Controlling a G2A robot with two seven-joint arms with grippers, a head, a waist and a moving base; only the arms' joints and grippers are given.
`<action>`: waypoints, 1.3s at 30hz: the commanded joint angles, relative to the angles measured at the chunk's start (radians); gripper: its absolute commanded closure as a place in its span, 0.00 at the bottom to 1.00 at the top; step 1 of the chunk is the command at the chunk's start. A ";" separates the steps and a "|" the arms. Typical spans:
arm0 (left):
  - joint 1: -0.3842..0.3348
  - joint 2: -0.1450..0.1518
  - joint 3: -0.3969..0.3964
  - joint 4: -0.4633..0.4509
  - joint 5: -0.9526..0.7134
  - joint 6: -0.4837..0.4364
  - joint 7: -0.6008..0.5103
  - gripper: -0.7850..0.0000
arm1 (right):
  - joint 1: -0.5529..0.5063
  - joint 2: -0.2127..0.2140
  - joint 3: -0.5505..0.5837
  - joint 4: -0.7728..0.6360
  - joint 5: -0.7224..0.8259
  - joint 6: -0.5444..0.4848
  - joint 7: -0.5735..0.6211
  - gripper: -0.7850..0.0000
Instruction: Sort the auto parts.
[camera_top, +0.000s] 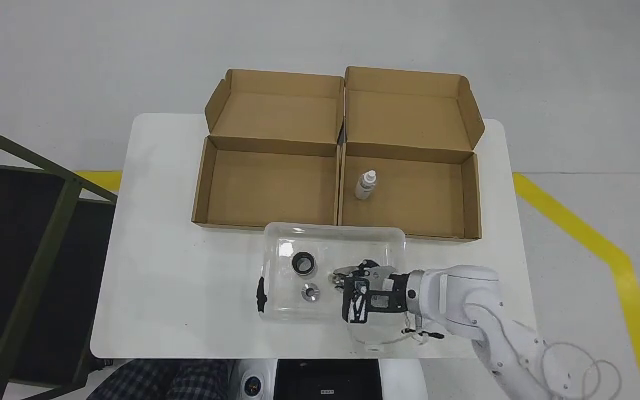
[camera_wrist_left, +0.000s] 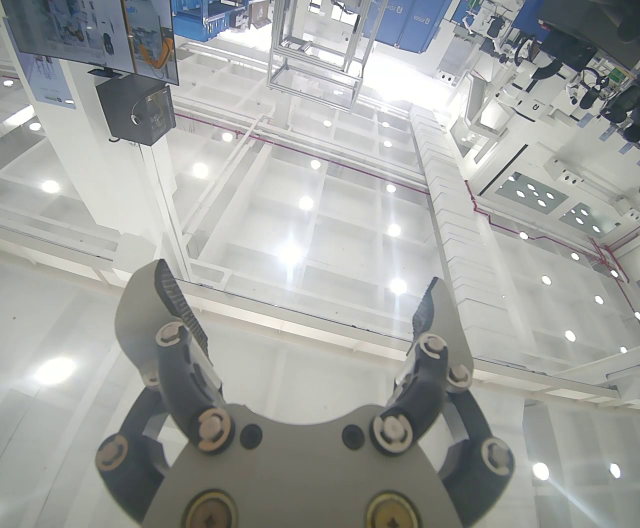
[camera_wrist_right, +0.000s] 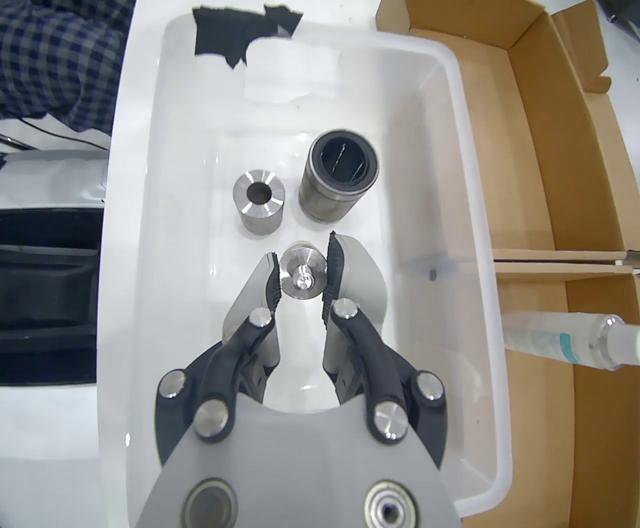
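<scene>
Mid-frame in the tub (camera_wrist_right: 470, 200), we find the right claw (camera_wrist_right: 301, 257) pinched across the stud (camera_wrist_right: 303, 279), just below bushing (camera_wrist_right: 259, 207) and bearing (camera_wrist_right: 340, 175), presumably to lift it toward the boxes (camera_top: 270, 190); the left claw (camera_wrist_left: 297, 280) gapes apart, aimed at the ceiling.

On the white bench (camera_top: 170, 250), the right end effector (camera_top: 343, 283) sits inside the clear plastic bin (camera_top: 335, 232), seemingly clamping a small silver metal part (camera_top: 341, 275) near a dark-bored metal cylinder (camera_top: 303, 263).
</scene>
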 joint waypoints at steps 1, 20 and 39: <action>0.000 0.000 0.000 0.000 0.000 0.000 0.000 0.00 | 0.013 -0.003 0.002 0.007 0.042 0.020 -0.023 1.00; 0.000 0.000 0.000 0.000 0.000 0.000 0.000 0.00 | 0.021 -0.001 0.126 -0.028 0.390 0.088 -0.220 1.00; 0.000 0.000 0.000 0.000 0.000 0.000 0.000 0.00 | 0.002 0.005 0.238 -0.137 0.502 0.094 -0.342 1.00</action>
